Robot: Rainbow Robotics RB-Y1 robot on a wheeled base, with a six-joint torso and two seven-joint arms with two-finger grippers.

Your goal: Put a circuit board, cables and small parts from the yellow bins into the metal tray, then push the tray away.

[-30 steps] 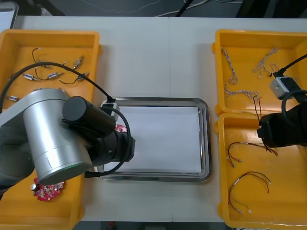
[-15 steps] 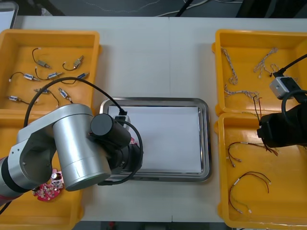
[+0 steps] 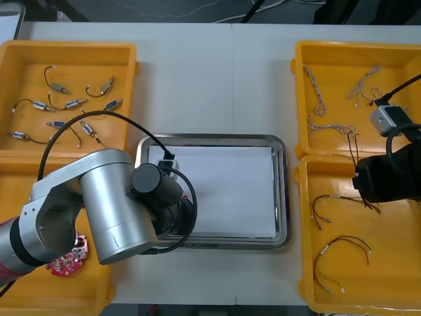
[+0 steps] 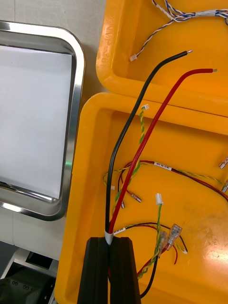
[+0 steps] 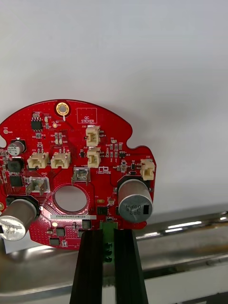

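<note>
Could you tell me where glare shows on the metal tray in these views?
Front view: the metal tray shows a gleaming rim, its white inside matte. Left wrist view: bright streaks on the rim beside the left gripper, shut on the circuit board. Right wrist view: the rim glints too.

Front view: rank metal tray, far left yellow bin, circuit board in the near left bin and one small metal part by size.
Metal tray and far left yellow bin: about alike.
Circuit board, partly under the left arm.
Small metal part.
</note>
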